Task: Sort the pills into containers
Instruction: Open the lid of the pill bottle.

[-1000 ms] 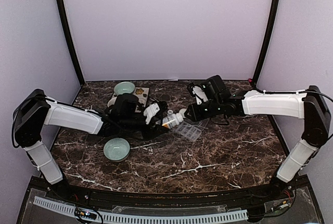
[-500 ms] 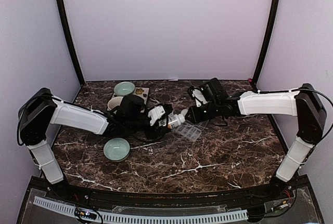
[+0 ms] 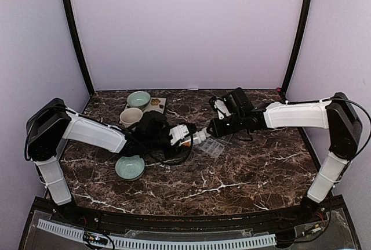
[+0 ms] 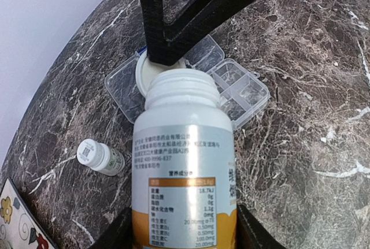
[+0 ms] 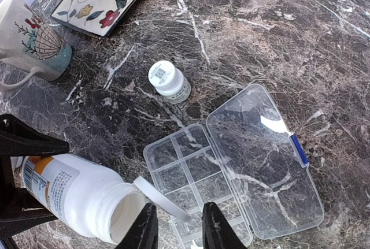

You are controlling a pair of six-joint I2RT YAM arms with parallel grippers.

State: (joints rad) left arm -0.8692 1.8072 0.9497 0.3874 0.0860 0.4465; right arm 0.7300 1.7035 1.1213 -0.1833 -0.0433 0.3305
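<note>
White plastic marks the change. The left gripper (image 3: 181, 136), clamped round the large pill bottle (image 4: 184, 162), has carried it rightward and uncovered the mug (image 3: 130, 116). The cap (image 5: 159, 197) now stands clear of the bottle's mouth, pinched in the right gripper (image 5: 179, 220). I judge the bottle open and ready to tip, with no sorting begun yet. Just ahead of the mouth the clear organiser box (image 5: 191, 168) lies on the desk (image 3: 261, 169), its lid open flat and its compartments bare.

Counted, there are:
- two green bowls (image 3: 139, 98) (image 3: 130, 166)
- one mug
- one patterned plate (image 3: 156, 105)
- one large bottle
- one small capped bottle (image 5: 167, 81)
- one box
- no loose pills in view
</note>
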